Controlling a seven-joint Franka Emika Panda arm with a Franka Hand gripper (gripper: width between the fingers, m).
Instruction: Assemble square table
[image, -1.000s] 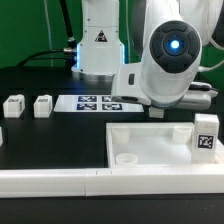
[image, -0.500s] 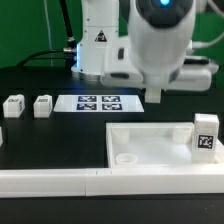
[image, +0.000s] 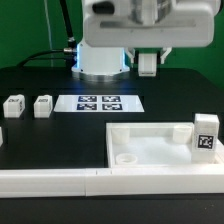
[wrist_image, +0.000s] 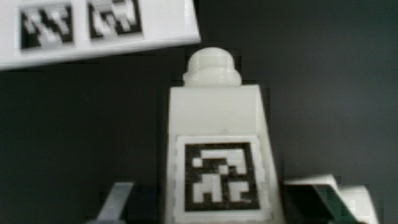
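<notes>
Black tabletop (image: 40, 80) below, gripper (image: 148, 54) is clamping a leg block (wrist_image: 217, 120) aloft; a slipping hold could be dropping it short of the square slab (image: 150, 131).

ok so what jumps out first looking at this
The gripper, up high in the exterior view, clamped on a white tagged leg block whose tag fills the wrist view. Below it, the big white square slab lies toward the exterior view's right, with another tagged block at its right end.
</notes>
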